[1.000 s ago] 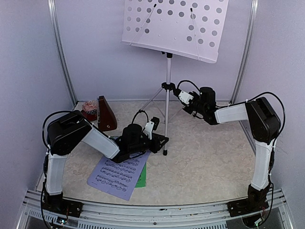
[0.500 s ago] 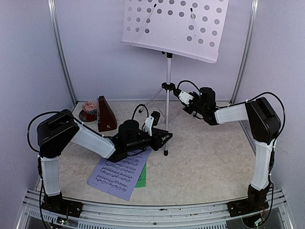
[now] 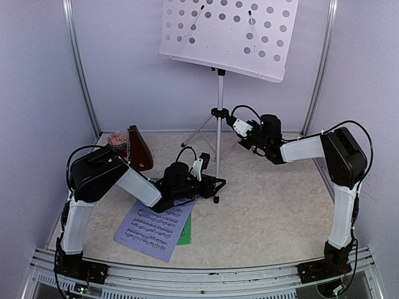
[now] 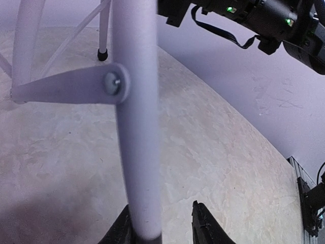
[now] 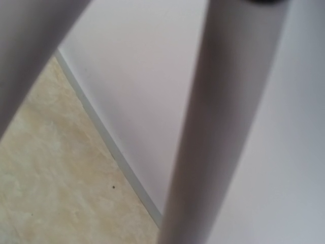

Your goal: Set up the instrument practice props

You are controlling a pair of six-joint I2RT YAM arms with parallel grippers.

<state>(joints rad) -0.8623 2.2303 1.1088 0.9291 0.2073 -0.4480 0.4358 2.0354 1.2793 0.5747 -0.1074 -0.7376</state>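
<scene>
tabletop (image 3: 274, 205), mottled beige, bears the music stand (image 3: 219, 124) between pale lavender walls (image 3: 37, 93).

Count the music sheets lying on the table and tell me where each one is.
2. The lavender sheet lies flat at the front left. The green sheet is mostly covered by it, and only a strip shows at the lavender sheet's right edge. More sheets could be hidden underneath.

No legible text, even on lavender sheet (image 3: 149, 229).
</scene>
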